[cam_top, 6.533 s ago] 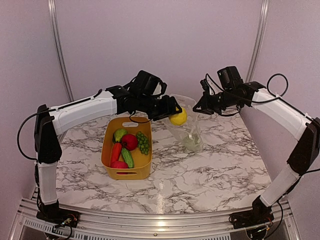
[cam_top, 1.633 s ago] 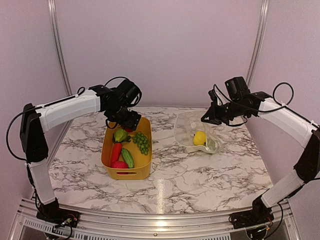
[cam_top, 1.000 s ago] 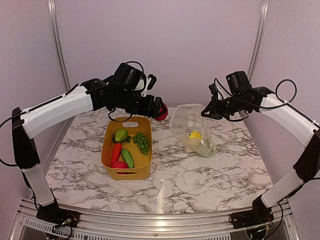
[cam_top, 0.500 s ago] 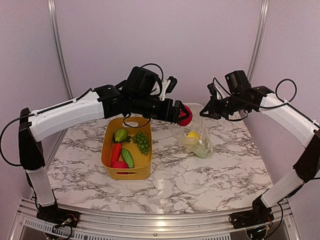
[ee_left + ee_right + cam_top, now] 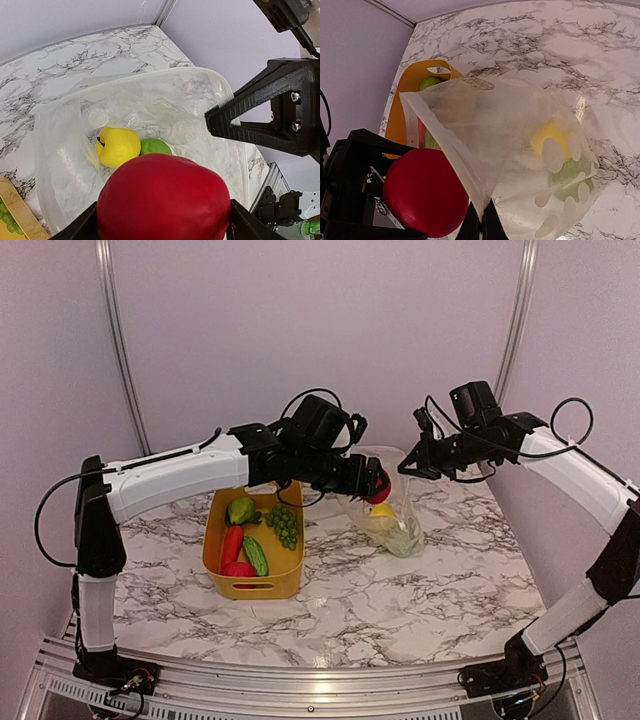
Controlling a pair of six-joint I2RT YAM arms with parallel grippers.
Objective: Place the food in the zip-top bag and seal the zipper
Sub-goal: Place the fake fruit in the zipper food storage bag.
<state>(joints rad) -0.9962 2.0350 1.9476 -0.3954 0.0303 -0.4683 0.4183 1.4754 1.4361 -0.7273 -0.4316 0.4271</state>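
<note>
My left gripper (image 5: 376, 484) is shut on a red apple (image 5: 379, 490) and holds it over the open mouth of the clear dotted zip-top bag (image 5: 388, 510). In the left wrist view the red apple (image 5: 162, 197) fills the jaws, above a yellow apple (image 5: 118, 146) and a green apple (image 5: 155, 146) inside the bag (image 5: 70, 150). My right gripper (image 5: 408, 466) is shut on the bag's mouth edge and holds it up and open. In the right wrist view the bag edge (image 5: 452, 150) is pinched between the fingers, with the red apple (image 5: 425, 192) beside it.
A yellow bin (image 5: 222, 570) stands left of the bag and holds a green apple (image 5: 240, 510), grapes (image 5: 286, 525), a carrot (image 5: 232, 542), a cucumber (image 5: 255, 555) and a red pepper (image 5: 238, 569). The marble table (image 5: 400, 590) extends in front.
My left arm took the red apple out of the bin and carried it right, to the bag's mouth. My right gripper has kept hold of the bag edge.
</note>
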